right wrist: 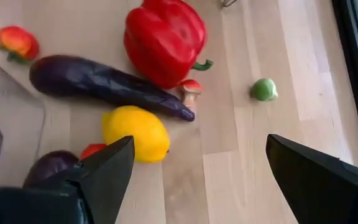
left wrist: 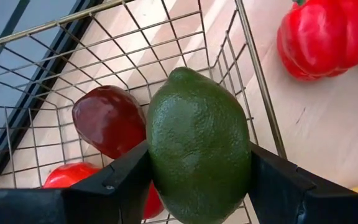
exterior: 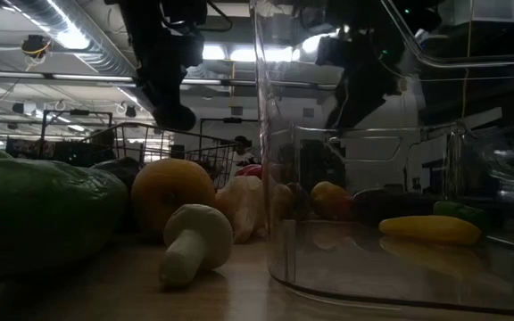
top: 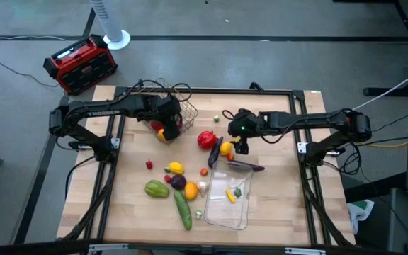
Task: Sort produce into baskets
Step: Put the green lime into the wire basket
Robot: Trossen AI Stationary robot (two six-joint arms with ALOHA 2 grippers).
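Wooden table (top: 275, 205), left gripper (left wrist: 197, 180) clamping lime (left wrist: 197, 146) above wire basket (left wrist: 253, 81), right gripper (right wrist: 197, 168) apart

Red-black box (top: 81, 64), white fan base (top: 116, 39) beyond table.

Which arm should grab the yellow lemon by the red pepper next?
Right: the right gripper hovers open just above the yellow lemon. The left gripper holds a lime over the wire basket.

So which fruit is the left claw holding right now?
The green lime, clamped in the left claw over the wire basket; the dark red fruit lies loose inside.
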